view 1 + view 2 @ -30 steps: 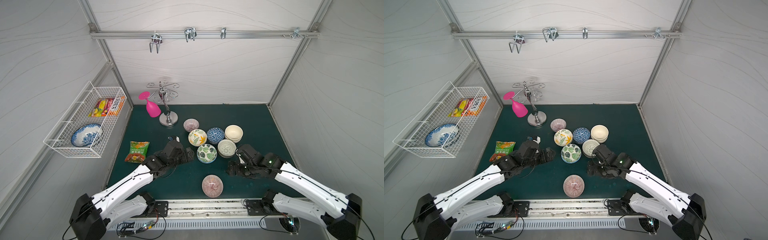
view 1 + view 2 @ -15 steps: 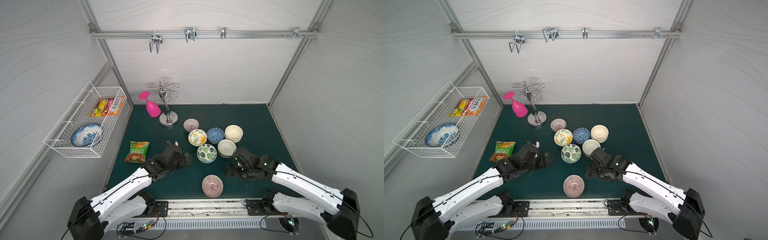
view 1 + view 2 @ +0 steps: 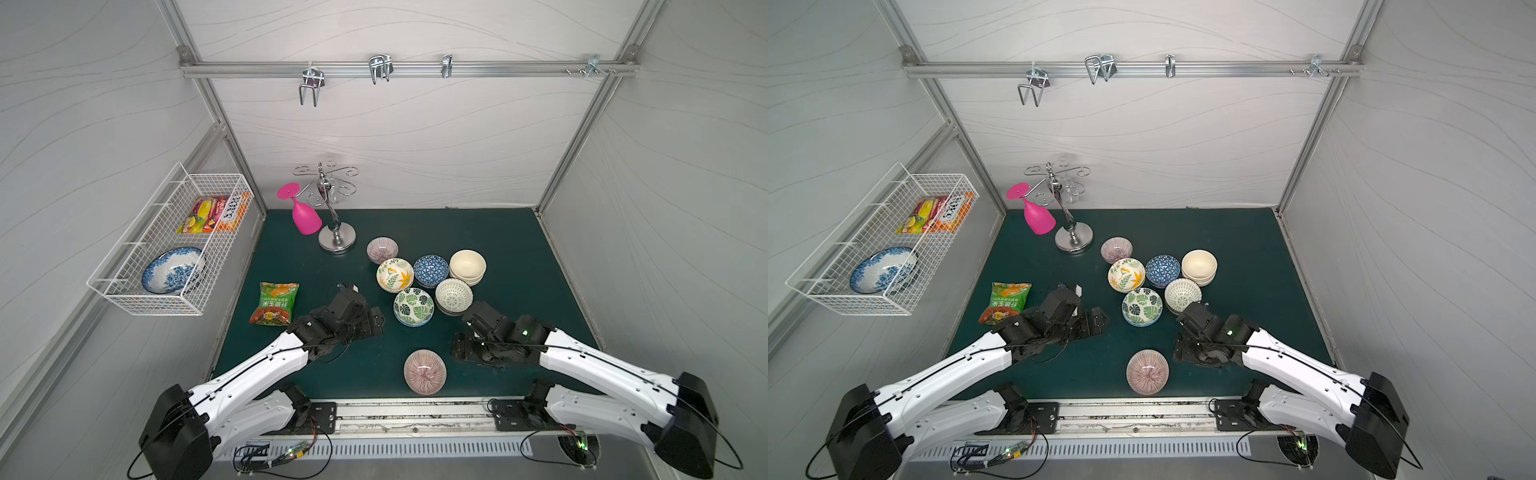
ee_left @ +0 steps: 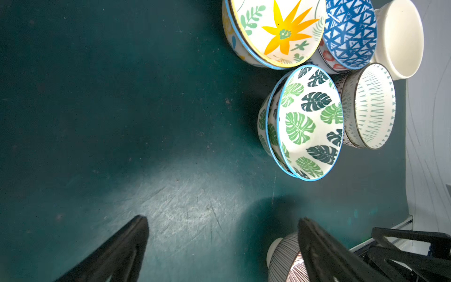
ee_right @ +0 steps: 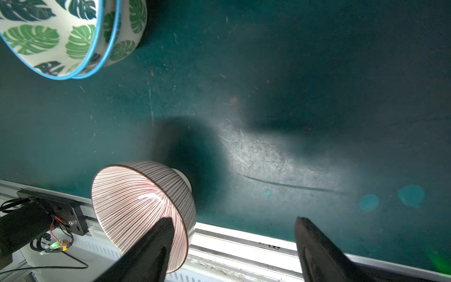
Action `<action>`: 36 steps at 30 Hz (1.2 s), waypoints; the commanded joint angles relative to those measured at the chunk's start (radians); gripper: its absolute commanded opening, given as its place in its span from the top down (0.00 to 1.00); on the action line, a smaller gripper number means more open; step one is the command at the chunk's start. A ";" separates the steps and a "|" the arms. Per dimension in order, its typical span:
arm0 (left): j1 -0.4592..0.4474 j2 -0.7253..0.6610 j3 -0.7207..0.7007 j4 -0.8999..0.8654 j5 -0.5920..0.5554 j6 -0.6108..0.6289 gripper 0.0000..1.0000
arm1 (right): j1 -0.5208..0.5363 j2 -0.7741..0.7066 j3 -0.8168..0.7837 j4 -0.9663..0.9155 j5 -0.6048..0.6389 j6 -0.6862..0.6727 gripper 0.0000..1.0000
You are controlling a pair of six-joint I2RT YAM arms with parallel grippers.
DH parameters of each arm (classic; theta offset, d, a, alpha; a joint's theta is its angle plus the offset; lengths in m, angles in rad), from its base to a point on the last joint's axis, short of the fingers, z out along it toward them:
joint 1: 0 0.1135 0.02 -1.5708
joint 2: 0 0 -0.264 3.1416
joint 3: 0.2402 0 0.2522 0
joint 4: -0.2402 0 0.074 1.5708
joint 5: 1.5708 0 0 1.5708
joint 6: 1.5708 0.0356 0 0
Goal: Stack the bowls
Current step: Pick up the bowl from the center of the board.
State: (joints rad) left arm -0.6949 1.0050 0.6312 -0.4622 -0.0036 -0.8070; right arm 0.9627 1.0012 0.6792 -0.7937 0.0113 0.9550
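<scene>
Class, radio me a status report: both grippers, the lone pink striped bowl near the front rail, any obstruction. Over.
Left gripper open, empty. Right gripper open, empty, beside the pink striped bowl. Bowl upright, alone, unstacked. Nothing between them.

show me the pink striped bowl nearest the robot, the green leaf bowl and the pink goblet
front pink striped bowl (image 3: pixel 424 371), in a top view, centre of its inside
green leaf bowl (image 3: pixel 413 306), in a top view, centre of its inside
pink goblet (image 3: pixel 307 218), in a top view, on its cup
</scene>
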 commanded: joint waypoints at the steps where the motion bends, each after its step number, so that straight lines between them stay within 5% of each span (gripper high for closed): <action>1: -0.002 -0.007 0.010 0.029 0.004 0.002 0.00 | 0.050 0.022 -0.007 0.057 0.007 0.013 0.20; 12: -0.002 -0.019 -0.002 0.035 0.001 -0.004 0.00 | 0.166 0.176 -0.011 0.186 0.006 0.029 0.32; 23: -0.002 -0.007 0.003 0.036 0.001 0.000 0.00 | 0.167 0.175 -0.025 0.186 0.047 0.052 0.73; 33: -0.002 0.009 0.011 0.038 -0.002 0.002 0.00 | 0.164 0.143 -0.017 0.145 0.077 0.041 1.00; 36: -0.002 0.009 0.010 0.041 -0.002 0.002 0.00 | 0.162 0.091 -0.005 0.091 0.126 0.037 1.00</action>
State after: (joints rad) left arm -0.6949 1.0088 0.6250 -0.4526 -0.0040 -0.8078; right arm 1.1271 1.1381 0.6628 -0.6212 0.0708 0.9977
